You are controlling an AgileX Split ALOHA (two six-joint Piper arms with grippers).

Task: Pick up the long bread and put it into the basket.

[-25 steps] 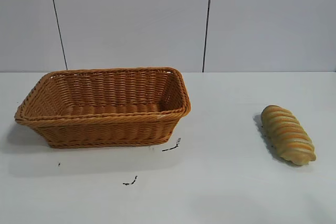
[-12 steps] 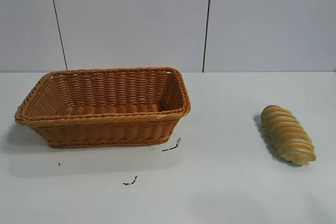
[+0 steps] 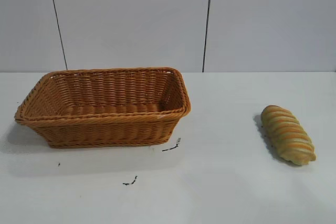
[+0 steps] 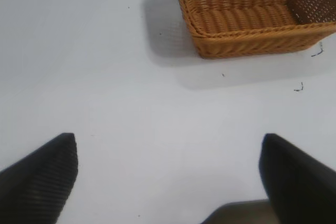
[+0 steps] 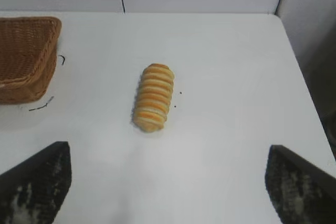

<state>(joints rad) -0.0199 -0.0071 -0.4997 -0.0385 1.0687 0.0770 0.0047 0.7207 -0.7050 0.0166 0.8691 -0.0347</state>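
The long bread [image 3: 287,134], a ridged golden-tan loaf with orange stripes, lies on the white table at the right. It also shows in the right wrist view [image 5: 154,97]. The orange-brown wicker basket [image 3: 105,120] stands empty at the left, and shows in the left wrist view [image 4: 252,34]. Neither arm shows in the exterior view. My right gripper [image 5: 168,174] is open and empty, some way short of the bread. My left gripper [image 4: 169,174] is open and empty over bare table, well away from the basket.
Small black marks [image 3: 171,147] lie on the table in front of the basket. The table's right edge [image 5: 307,93] runs beside the bread in the right wrist view. A grey panelled wall [image 3: 207,19] stands behind.
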